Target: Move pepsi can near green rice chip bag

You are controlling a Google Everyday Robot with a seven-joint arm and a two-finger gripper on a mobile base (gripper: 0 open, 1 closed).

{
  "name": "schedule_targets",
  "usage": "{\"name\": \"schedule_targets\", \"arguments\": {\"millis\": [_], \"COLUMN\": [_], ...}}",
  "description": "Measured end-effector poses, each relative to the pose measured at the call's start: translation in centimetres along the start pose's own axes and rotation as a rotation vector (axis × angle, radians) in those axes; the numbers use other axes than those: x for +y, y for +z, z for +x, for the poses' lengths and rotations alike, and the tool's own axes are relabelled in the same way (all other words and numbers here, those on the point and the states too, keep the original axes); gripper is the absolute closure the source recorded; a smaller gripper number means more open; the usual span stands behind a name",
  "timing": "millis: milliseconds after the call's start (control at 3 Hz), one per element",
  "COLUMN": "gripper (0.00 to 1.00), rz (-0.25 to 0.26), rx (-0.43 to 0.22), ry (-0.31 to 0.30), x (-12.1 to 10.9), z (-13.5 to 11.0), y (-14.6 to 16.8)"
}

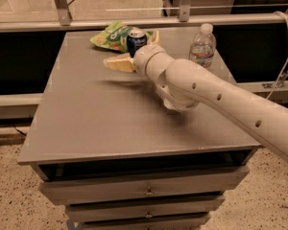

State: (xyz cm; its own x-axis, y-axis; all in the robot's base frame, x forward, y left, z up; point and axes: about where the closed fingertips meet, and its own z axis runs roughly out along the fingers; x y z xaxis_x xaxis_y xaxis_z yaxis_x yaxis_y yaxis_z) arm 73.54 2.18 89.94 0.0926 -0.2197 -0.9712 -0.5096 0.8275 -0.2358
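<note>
The pepsi can [135, 40] is dark blue with a silver top. It stands upright at the table's far edge, against the near right edge of the green rice chip bag [113, 34], which lies flat. My gripper [131, 49] is open just in front of the can. One yellowish finger [118, 63] points left in front of the can, the other [155, 36] pokes up to the can's right. The jaws are spread wide and do not clamp the can. The arm hides the table behind it.
A clear plastic water bottle [202, 47] stands at the far right of the grey table [96, 119]. Drawers sit under the table's front edge. A metal rail [134, 22] runs behind the table. A cable hangs at the right.
</note>
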Motion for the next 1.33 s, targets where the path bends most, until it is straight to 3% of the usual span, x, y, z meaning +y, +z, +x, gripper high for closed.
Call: {"name": "schedule_targets", "arguments": {"millis": [667,1000,1333], "gripper": [0.0,0.0,0.0], "rz": [-0.101,-0.217,-0.275], "rx": [0.001,-0.068,-0.113], "ry": [-0.1,-0.164,-0.245], "x": [3.9,5.0,3.0], "z": [-4.0,-8.8,-14.8], "y": [-8.2,-10.8,-11.1]}}
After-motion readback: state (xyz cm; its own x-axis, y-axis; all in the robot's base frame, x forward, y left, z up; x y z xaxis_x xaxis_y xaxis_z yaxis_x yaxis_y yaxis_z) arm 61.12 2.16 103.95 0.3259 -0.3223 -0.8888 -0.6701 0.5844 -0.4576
